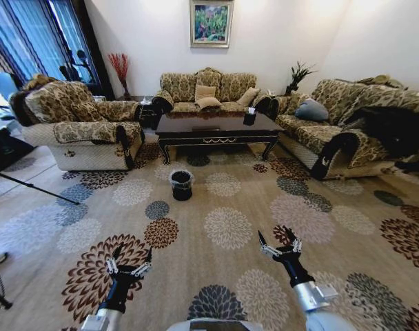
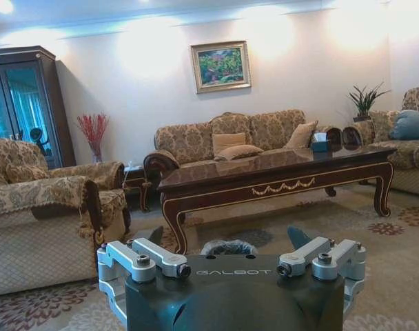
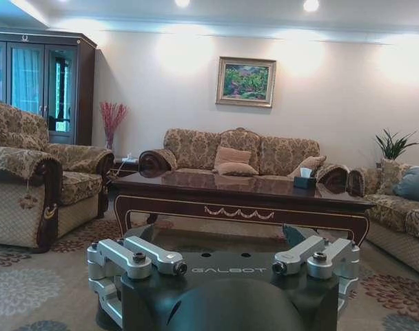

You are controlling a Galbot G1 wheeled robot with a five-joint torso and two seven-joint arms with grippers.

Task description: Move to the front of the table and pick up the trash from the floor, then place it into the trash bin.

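The dark glossy table with gold ornament stands ahead, in the middle of the sofas. In front of its left half, on the carpet, the small round black trash bin shows its clear bag, whose crinkly rim sits well beyond my left fingertips. I cannot make out the trash on the patterned carpet. My left gripper and right gripper hang low and open over the carpet, well short of the bin, holding nothing.
A patterned armchair stands at the left, a sofa behind the table and another sofa at the right. A black tissue box rests on the table. A tripod leg crosses the floor at far left. Open carpet lies between me and the bin.
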